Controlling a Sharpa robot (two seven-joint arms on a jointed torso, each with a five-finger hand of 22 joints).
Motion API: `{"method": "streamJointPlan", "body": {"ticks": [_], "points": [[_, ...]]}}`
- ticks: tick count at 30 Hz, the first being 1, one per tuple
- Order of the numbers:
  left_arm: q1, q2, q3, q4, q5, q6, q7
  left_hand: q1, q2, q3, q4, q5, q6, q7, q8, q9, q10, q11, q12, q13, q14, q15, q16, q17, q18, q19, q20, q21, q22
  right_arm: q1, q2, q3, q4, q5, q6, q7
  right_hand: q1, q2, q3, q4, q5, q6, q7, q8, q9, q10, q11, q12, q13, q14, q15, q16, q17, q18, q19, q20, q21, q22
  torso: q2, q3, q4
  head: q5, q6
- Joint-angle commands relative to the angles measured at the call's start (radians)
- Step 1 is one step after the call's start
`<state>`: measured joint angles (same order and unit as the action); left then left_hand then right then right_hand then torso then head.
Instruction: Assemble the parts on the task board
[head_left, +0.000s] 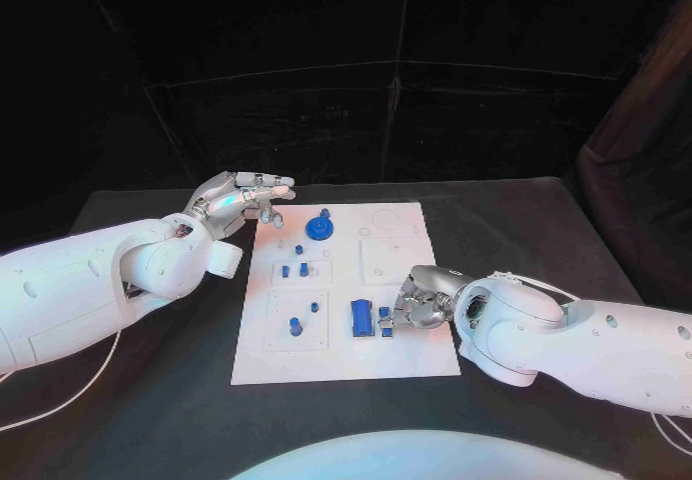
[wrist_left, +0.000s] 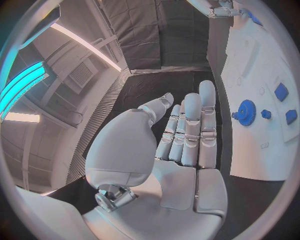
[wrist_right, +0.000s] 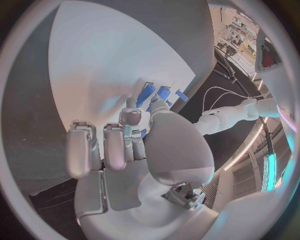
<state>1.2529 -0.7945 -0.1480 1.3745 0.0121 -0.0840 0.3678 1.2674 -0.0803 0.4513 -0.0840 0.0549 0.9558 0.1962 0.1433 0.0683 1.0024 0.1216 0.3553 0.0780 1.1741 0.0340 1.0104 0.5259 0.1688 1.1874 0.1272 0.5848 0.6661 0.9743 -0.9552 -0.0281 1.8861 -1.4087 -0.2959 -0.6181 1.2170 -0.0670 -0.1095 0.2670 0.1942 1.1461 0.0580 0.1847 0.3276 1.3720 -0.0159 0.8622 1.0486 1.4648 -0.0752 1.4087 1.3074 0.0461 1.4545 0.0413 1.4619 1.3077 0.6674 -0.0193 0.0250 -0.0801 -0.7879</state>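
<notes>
A black tabletop carries everything here, its dark surface running out on all sides under both arms. Flat on its middle lies the white task board, a long rectangular plate with its short edges toward and away from the robot. Thin white cables trail across the near left corner.

The board lies mid-table; the gear sits on its far left part; two small pegs stand nearer, at its left middle; another peg nearer still; a block lies right of that peg; the left hand is off the board's far left corner; the right hand is at its right edge, beside the block.
</notes>
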Motion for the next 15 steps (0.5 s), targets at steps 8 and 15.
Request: {"method": "streamJointPlan", "body": {"ticks": [8, 15], "points": [[0.002, 0.0, 0.001, -0.001, 0.003, 0.013, 0.002, 0.007, 0.0, -0.004, -0.004, -0.003, -0.007, 0.002, 0.005, -0.001, -0.008, 0.001, 0.005, -0.002, -0.007, 0.0, 0.0, -0.002, 0.014, -0.005, 0.003, -0.003, -0.002, 0.001, -0.022, 0.0, 0.03, 0.015, 0.019, 0.03, -0.075, -0.019, -0.071, 0.027, -0.136, -0.005, 0.008, -0.008, 0.009, -0.004, 0.007, -0.006, 0.002, 0.057, 0.004, -0.008, 0.006, -0.001, -0.01, 0.002, -0.009, 0.099, 0.0, -0.0002, 0.0002, -0.002, 0.002], [0.002, 0.001, 0.0, -0.002, 0.003, 0.014, 0.0, 0.007, 0.0, -0.004, -0.004, -0.003, -0.007, 0.002, 0.005, -0.001, -0.008, 0.001, 0.005, -0.002, -0.007, 0.0, 0.0, -0.002, 0.014, -0.005, 0.003, -0.003, -0.002, 0.001, -0.029, 0.0, 0.026, 0.019, 0.046, 0.03, -0.071, -0.007, -0.066, 0.022, -0.13, -0.005, 0.007, -0.008, 0.011, -0.004, 0.007, -0.005, 0.004, 0.057, 0.003, -0.008, 0.007, -0.001, -0.009, 0.002, -0.009, 0.099, 0.0, -0.0013, 0.0006, -0.003, 0.0]]}}
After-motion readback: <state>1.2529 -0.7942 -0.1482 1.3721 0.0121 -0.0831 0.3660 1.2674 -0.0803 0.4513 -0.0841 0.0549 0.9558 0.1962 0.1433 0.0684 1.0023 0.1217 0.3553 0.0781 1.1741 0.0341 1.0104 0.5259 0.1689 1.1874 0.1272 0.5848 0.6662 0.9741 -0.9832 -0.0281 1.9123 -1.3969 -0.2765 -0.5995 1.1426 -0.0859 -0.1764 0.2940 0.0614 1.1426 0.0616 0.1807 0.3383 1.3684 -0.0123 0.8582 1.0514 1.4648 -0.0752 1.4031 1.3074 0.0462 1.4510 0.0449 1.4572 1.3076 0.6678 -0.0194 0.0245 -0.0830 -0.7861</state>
